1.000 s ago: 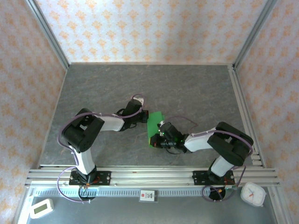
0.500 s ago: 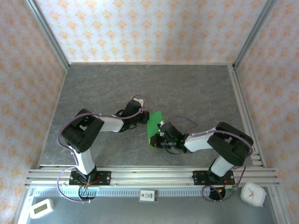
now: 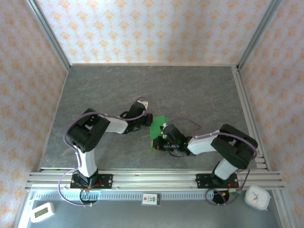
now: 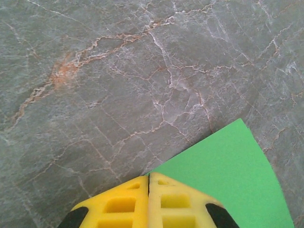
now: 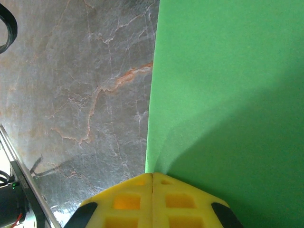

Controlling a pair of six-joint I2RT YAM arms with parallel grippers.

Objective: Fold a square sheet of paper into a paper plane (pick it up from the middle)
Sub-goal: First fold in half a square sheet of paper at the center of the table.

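Note:
The square sheet of paper (image 3: 157,128) is bright green and sits on the grey marble table between my two grippers, looking narrow from above. My left gripper (image 3: 146,122) is at its far left edge. In the left wrist view the yellow jaws (image 4: 149,175) are shut, with the paper (image 4: 228,180) running under the right fingertip; no pinch shows. My right gripper (image 3: 159,142) is at the near end. Its shut jaws (image 5: 152,175) press on the flat paper (image 5: 228,95) at its left edge.
An aluminium rail (image 3: 152,178) crosses the near edge, carrying both arm bases. A white clock (image 3: 257,197) and a small white timer (image 3: 42,212) lie in front of it. Patterned walls enclose the table on three sides. A purple cable loop (image 5: 5,28) lies beyond the paper.
The left arm's elbow has shifted slightly and its gripper has nudged a little toward the near right. The paper and the right arm stay put.

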